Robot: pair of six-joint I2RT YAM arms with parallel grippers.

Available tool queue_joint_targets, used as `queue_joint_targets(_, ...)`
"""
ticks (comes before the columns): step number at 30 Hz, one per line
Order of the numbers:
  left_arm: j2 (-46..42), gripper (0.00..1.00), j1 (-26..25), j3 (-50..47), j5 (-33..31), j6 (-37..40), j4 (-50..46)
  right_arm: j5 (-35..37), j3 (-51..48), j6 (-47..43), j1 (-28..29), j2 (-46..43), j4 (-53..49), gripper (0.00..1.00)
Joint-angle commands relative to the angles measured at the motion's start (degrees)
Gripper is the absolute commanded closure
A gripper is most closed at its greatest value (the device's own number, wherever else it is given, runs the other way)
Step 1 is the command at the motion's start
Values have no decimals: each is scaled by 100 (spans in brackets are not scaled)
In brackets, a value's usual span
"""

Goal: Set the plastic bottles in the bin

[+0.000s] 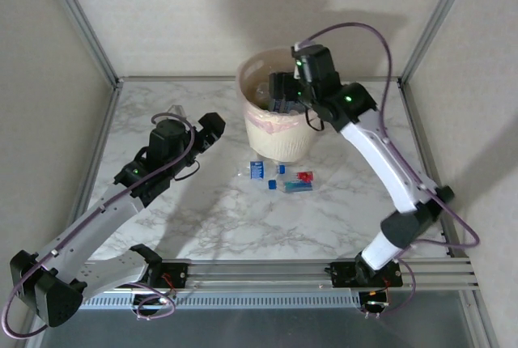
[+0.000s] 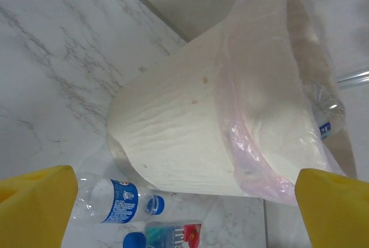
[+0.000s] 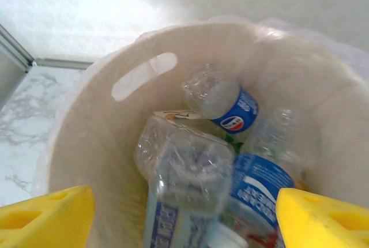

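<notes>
The marble tabletop [image 1: 202,218] sits inside plain walls, with the bin [image 1: 279,133] at its far middle. My right gripper [image 3: 184,202] hangs over the bin's mouth, jaws apart and empty, with the binned bottles [image 3: 230,106] heaped just beneath. If I lift out carelessly, a finger could snag the liner bag [image 2: 248,167] (it drapes loose over the rim) and drag the bin. My left gripper [image 2: 185,179], wide open and empty, faces the blue-labelled bottle [image 1: 256,170] and the red-labelled bottle [image 1: 301,180] near the bin's foot. A clumsy reach would set them rolling.
</notes>
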Motion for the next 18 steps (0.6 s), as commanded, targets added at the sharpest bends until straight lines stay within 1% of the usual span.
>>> queue_joint_targets(1,-62,4,103,-72,76,43,104,399,-664,567,117,-953,-104,22)
queue_joint_targets(4,-80,4,122,-84,71,34,124,504,-1701,1064,152,-1870,-216,24)
queue_joint_targets(7,-88,5,137,-150,71,-7,134,370,-2705,1586,153,-2667,-404,24)
queue_joint_targets(10,-71,6,172,-265,103,-97,127,293,-3636,2199,161,-3185,-554,23)
queue_joint_targets(13,-92,8,205,-409,171,-203,187,288,-4612,3067,162,-3508,-395,13)
queue_joint_targets(18,-241,8,218,-742,181,-288,291,-51,-6004,4340,162,-3597,654,4)
